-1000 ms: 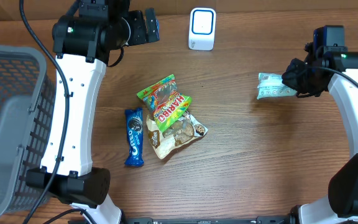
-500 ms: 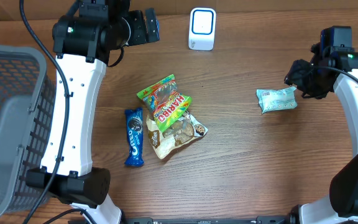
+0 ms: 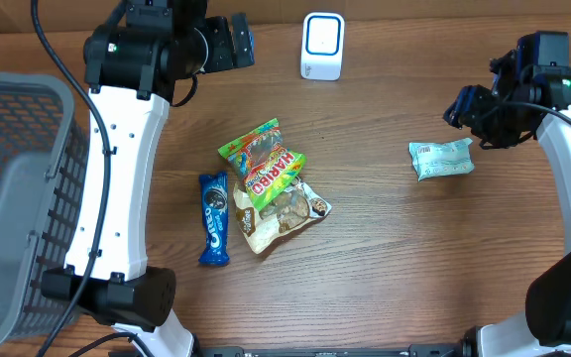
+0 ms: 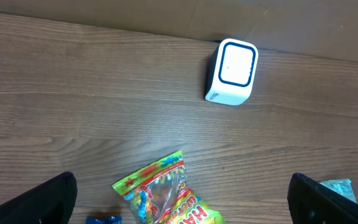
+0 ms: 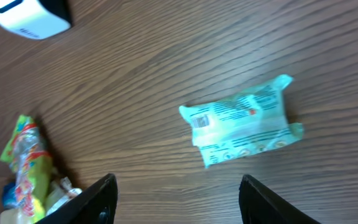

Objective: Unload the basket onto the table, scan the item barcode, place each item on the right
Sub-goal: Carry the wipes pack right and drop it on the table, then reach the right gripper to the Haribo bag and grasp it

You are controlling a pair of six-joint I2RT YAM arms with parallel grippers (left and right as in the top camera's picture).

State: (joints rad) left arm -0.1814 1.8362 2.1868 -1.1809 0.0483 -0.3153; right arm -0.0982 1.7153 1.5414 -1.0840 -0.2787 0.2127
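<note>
Overhead, we see the packet (image 3: 441, 159) flat on the table (image 3: 385, 258), right of the scanner (image 3: 322, 46), long axis roughly left-right. Left wrist: our left jaws stand spread. Right wrist: right jaws spread, packet free, lying crosswise ahead.

Packet (image 3: 441, 159) right of snack pile (image 3: 271, 188), scanner (image 3: 322, 46) behind

White-shelled left arm (image 3: 127, 159) with black joints, black cable (image 3: 107, 183) alongside, right arm (image 3: 568, 188) alike, black right end effector (image 5: 182, 202)
</note>
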